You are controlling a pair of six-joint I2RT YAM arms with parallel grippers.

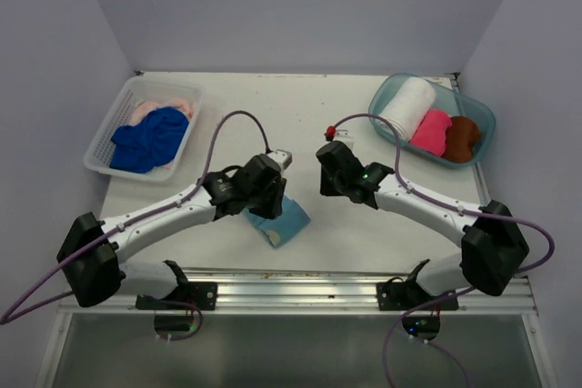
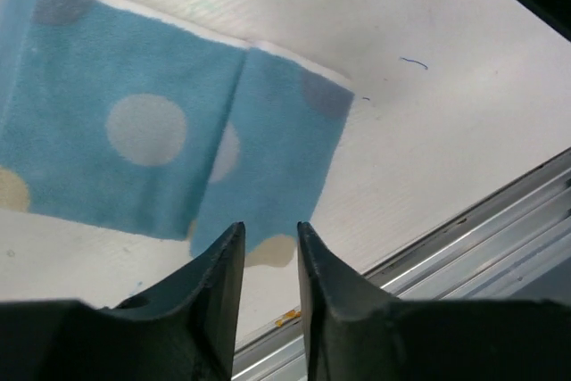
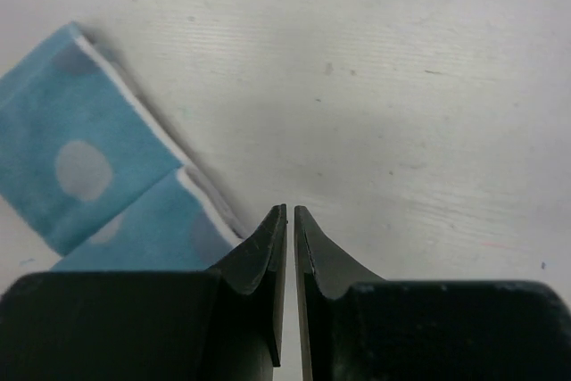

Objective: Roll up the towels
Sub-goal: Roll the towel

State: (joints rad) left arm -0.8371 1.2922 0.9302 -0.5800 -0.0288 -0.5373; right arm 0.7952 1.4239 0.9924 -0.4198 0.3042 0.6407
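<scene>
A light blue towel (image 1: 285, 218) with pale dots lies folded flat near the table's front edge, seen up close in the left wrist view (image 2: 134, 131) and in the right wrist view (image 3: 80, 167). My left gripper (image 2: 270, 227) hovers over its near corner, open, with nothing between the fingers. To the towel's right, my right gripper (image 3: 290, 209) is shut and empty above bare table. A royal blue towel (image 1: 150, 138) and a peach towel (image 1: 164, 108) lie crumpled in the white basket. Rolled white (image 1: 406, 106), pink (image 1: 431, 132) and brown (image 1: 462, 138) towels sit in the teal tub.
The white lattice basket (image 1: 102, 147) stands at the back left and the clear teal tub (image 1: 484, 123) at the back right. A metal rail (image 1: 300, 283) runs along the table's near edge, just beyond the towel. Purple cables loop over both arms.
</scene>
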